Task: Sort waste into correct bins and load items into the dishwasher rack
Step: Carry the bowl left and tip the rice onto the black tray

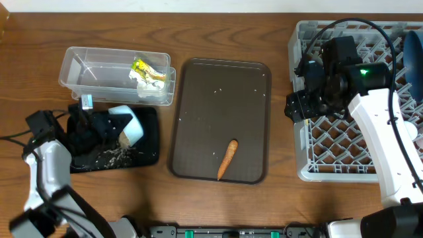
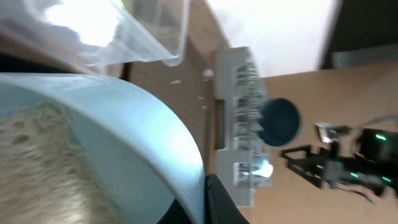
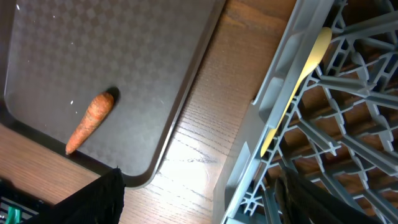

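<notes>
My left gripper (image 1: 111,130) is shut on the rim of the small light-blue cup (image 1: 132,123), tilted over the black bin (image 1: 151,142). Rice grains (image 1: 114,156) lie in the bin. In the left wrist view the cup (image 2: 124,137) fills the lower left of the frame, pinched at my finger (image 2: 202,199). The clear tub (image 1: 86,73) holds the white tissue (image 1: 147,86) and the yellow-green wrapper (image 1: 142,66). The carrot (image 1: 227,158) lies on the brown tray (image 1: 198,99). My right gripper (image 1: 297,106) is open and empty over the rack's (image 1: 310,168) left edge, where the yellow spoon (image 3: 298,81) lies. The blue plate (image 1: 415,53) stands in the rack.
In the right wrist view the carrot (image 3: 90,121) lies near the tray's near edge (image 3: 155,168), with a strip of bare wood between tray and rack (image 3: 280,62). A white dish is partly visible in the rack. Cables hang over the rack.
</notes>
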Available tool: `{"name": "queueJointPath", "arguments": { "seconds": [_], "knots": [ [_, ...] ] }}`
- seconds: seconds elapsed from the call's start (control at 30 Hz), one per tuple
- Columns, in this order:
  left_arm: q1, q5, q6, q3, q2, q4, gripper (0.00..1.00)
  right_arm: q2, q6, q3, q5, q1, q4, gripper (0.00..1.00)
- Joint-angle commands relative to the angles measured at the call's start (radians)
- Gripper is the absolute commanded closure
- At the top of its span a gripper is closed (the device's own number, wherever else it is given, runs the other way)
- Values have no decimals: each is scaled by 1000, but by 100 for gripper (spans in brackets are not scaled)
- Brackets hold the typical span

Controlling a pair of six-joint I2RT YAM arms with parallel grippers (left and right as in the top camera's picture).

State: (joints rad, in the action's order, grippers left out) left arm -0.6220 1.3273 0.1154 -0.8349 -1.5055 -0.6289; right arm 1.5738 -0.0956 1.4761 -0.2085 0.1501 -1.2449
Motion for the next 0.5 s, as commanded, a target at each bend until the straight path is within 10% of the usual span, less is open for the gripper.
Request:
{"name": "queueJointPath", "arguments": {
  "seconds": [0.0, 0.47],
  "knots": [
    [-6, 212, 148, 14, -67, -1, 94, 7, -16, 0, 3, 2, -2, 23],
    [-6, 246, 154, 14, -148, 5, 94, 7, -15, 0, 3, 2, -1, 23]
  ]
}}
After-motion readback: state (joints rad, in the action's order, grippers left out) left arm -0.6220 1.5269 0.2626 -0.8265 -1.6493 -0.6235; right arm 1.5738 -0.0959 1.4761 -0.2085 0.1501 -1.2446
